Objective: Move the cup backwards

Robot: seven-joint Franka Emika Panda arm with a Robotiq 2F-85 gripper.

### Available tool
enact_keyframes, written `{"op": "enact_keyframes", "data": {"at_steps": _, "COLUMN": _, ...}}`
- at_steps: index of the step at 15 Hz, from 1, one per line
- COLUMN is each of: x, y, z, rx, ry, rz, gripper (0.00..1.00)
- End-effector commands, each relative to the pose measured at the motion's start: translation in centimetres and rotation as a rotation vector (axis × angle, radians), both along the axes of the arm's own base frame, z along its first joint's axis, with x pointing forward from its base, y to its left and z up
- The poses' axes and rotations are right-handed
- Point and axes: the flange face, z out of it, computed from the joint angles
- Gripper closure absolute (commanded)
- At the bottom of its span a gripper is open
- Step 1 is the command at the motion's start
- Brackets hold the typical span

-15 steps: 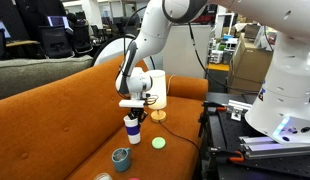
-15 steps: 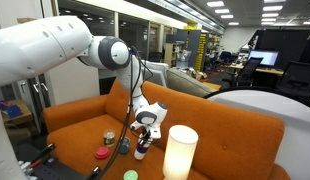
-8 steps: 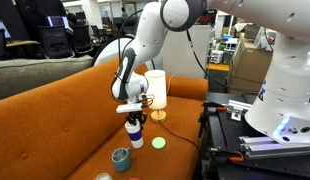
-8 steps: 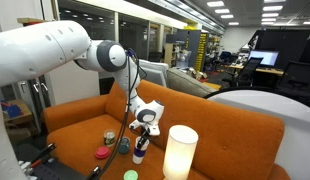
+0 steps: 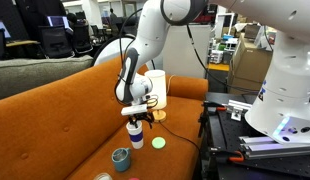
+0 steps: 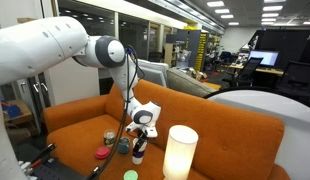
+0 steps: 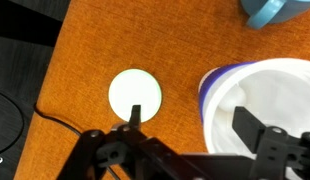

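The cup (image 5: 135,134), tall and white with a dark blue-purple band, stands upright on the orange couch seat (image 5: 65,130); it also shows in an exterior view as the cup (image 6: 139,153). My gripper (image 5: 136,116) hangs just above its top, seen too as the gripper (image 6: 141,136). In the wrist view the cup (image 7: 257,95) fills the right side, white inside with a white rim. The gripper (image 7: 192,122) is open: one finger stands over the cup's mouth and the other over the couch, and they straddle the near wall without squeezing it.
A squat teal-grey mug (image 5: 121,158) sits in front of the cup, visible as the mug (image 7: 275,10) in the wrist view. A green disc (image 5: 159,142) and a white lamp (image 5: 155,90) stand beside it. A red disc (image 6: 101,153) lies near the mug. Black equipment (image 5: 230,130) borders the couch.
The jaws have gone from shut on the cup's rim to wide open, letting the cup go. The cup stays standing on the couch.
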Motion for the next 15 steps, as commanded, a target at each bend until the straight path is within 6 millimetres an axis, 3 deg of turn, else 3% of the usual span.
{"op": "enact_keyframes", "data": {"at_steps": 1, "x": -2.8, "y": 0.5, "z": 2.9, "rx": -0.018, "ry": -0.055, "rz": 0.019, "gripper": 0.0}}
{"op": "enact_keyframes", "data": {"at_steps": 5, "x": -5.0, "y": 1.2, "z": 6.6, "rx": -0.051, "ry": -0.161, "rz": 0.04, "gripper": 0.0}}
{"op": "enact_keyframes", "data": {"at_steps": 9, "x": -6.0, "y": 2.8, "z": 10.8, "rx": -0.062, "ry": -0.327, "rz": 0.089, "gripper": 0.0}}
{"op": "enact_keyframes", "data": {"at_steps": 10, "x": -4.9, "y": 2.7, "z": 8.9, "rx": -0.075, "ry": -0.262, "rz": 0.068, "gripper": 0.0}}
{"op": "enact_keyframes", "data": {"at_steps": 12, "x": -5.4, "y": 3.3, "z": 10.3, "rx": -0.069, "ry": -0.305, "rz": 0.083, "gripper": 0.0}}
{"op": "enact_keyframes", "data": {"at_steps": 15, "x": -5.7, "y": 2.8, "z": 10.5, "rx": -0.068, "ry": -0.307, "rz": 0.082, "gripper": 0.0}}
